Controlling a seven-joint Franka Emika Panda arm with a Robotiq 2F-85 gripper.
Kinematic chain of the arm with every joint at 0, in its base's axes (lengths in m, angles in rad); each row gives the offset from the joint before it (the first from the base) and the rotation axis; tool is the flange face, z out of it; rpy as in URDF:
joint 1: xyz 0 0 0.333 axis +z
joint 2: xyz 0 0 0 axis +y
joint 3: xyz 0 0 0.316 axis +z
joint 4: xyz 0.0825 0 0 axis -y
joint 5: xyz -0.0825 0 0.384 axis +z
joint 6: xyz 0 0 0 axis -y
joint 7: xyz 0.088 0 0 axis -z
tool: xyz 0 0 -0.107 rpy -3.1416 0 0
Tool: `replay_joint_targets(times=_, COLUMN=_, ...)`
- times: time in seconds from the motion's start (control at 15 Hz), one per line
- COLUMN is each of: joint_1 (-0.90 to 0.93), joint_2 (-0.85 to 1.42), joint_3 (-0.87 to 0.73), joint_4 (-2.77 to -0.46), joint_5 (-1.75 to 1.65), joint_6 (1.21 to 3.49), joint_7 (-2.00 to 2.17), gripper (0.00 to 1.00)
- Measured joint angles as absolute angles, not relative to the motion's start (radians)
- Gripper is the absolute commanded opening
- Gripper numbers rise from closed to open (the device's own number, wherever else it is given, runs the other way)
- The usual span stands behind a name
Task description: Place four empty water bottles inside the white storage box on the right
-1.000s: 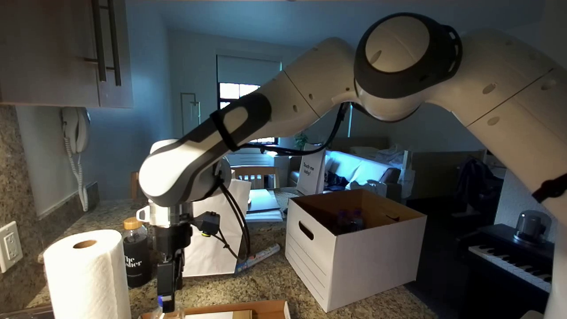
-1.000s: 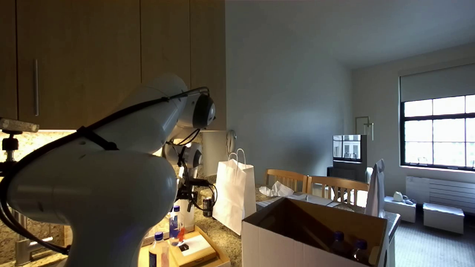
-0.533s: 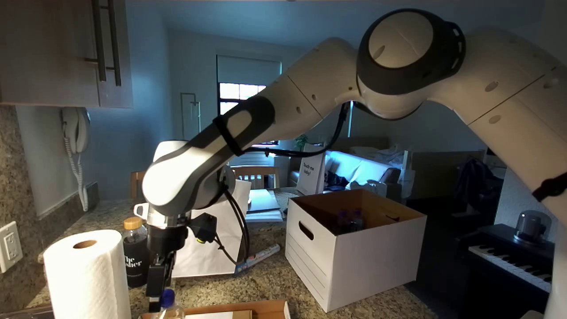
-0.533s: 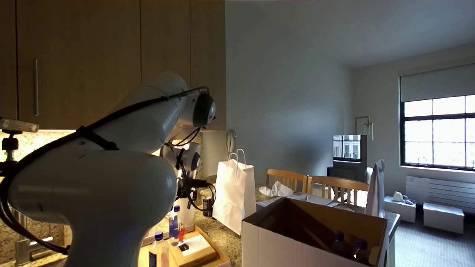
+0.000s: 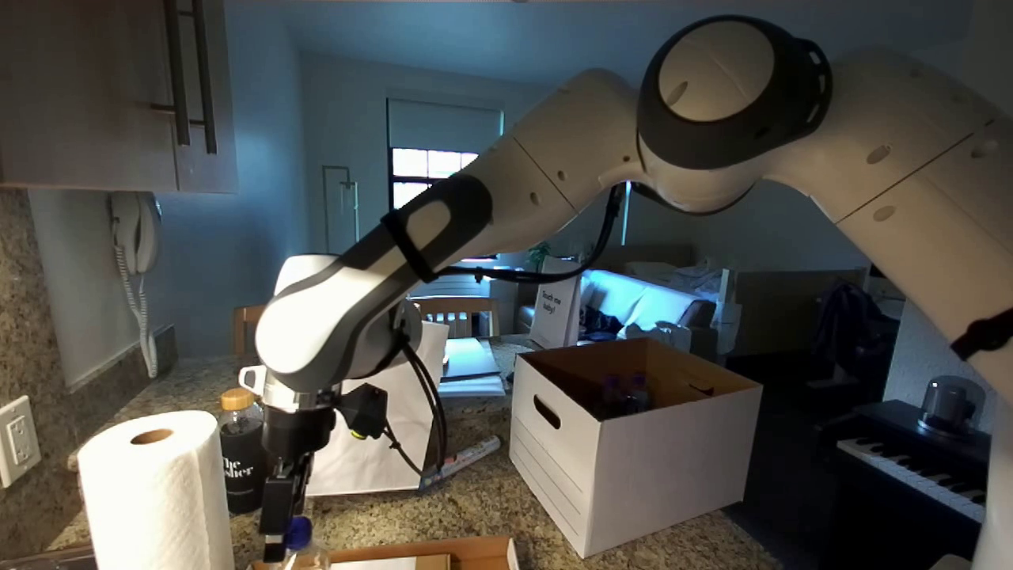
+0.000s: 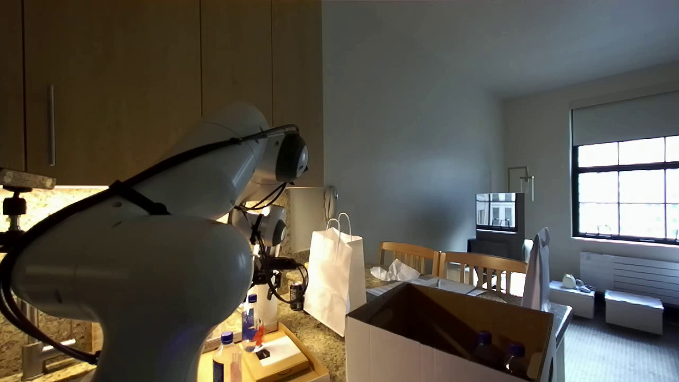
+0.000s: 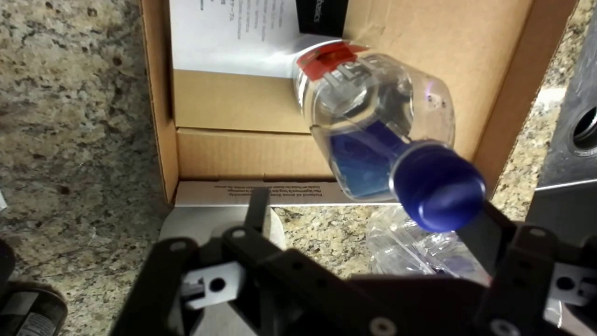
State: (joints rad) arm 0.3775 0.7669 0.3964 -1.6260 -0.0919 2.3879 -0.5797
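– Right, your near bottle (image 7: 380, 128): clear, blue-labelled, blue-capped, upright in the shallow cardboard tray (image 7: 521, 84). A flat carton (image 7: 233, 93) lies beside it there.

– And your tool (image 7: 374, 210)?

– Jaws spread wide, nothing gripped. In the wrist view the blue cap (image 7: 438, 186) overlaps one of your fingers (image 7: 492, 235); whether they touch, you can't tell from that. Crinkled clear plastic (image 7: 396, 247) lies on the bench (image 5: 455, 511) below, just outside the tray.

– You have a second bottle (image 6: 227, 354) in an exterior view, also blue-capped, by that tray. Its foot is out of frame, so you can't tell whether it stands inside.

– Two more for your count: a third bottle (image 6: 484, 346) and a fourth bottle (image 6: 514, 361), upright side by side inside the white storage box (image 5: 673, 467), caps below the rim. Both exterior views show you these.

– Box itself?

– On the bench, well apart from your tool.

– Farther out, then: white paper bag (image 5: 368, 455) behind your tool in an exterior view, a blue-ended tube (image 5: 475, 457) lying near its foot. Paper towel roll (image 5: 154, 499) upright on your tool's other side from the box; behind the roll, a dark-sleeved flask (image 5: 242, 467) with a wood-coloured cap.

– Past the box you get a card (image 5: 555, 309) reading "Touch me baby!", then a sofa (image 5: 645, 301); on the wall (image 5: 71, 293), a corded phone (image 5: 136, 233).
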Motion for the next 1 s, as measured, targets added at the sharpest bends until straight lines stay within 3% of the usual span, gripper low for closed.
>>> replay_joint_targets(times=0.8, joint_1=0.333, joint_2=0.725, joint_3=0.416, joint_4=-1.689, joint_5=-0.092, joint_6=2.410, joint_7=-0.581, gripper=1.00)
replay_joint_targets(times=0.93, joint_1=0.310, joint_2=0.700, joint_3=0.424, joint_4=-1.720, joint_5=-0.091, joint_6=2.410, joint_7=-0.585, gripper=0.75)
replay_joint_targets(times=1.0, joint_1=0.296, joint_2=0.687, joint_3=0.428, joint_4=-1.735, joint_5=-0.090, joint_6=2.410, joint_7=-0.589, gripper=0.75)
